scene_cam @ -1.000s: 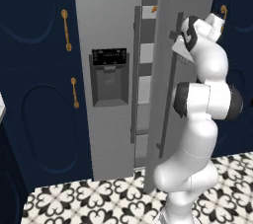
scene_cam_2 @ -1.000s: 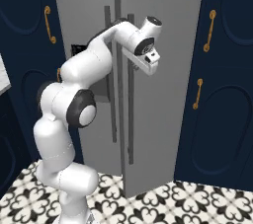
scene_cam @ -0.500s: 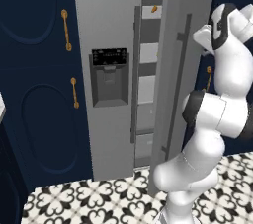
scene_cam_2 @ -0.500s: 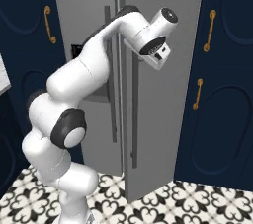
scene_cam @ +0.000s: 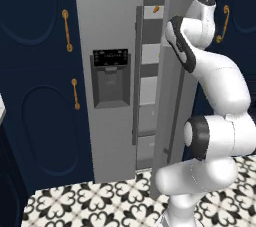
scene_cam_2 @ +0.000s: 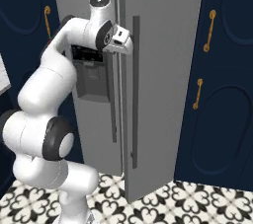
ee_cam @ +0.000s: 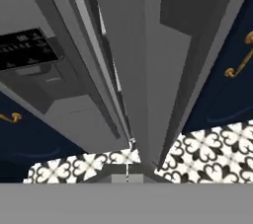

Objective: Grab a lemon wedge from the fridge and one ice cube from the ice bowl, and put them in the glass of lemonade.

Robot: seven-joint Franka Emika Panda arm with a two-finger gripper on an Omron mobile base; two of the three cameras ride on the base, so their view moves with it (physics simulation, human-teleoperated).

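The tall grey fridge stands in the middle with its right door pulled a little open, a small orange piece at 12 o'clock inside, and the gripper, pinched together on nothing, beside the door's handle

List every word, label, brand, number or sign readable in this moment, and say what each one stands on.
No text can be read here.
The black dispenser panel on the fridge carries rows of small pale marks, too small and blurred to read in any view.
The navy cabinets and the patterned floor tiles bear no lettering.
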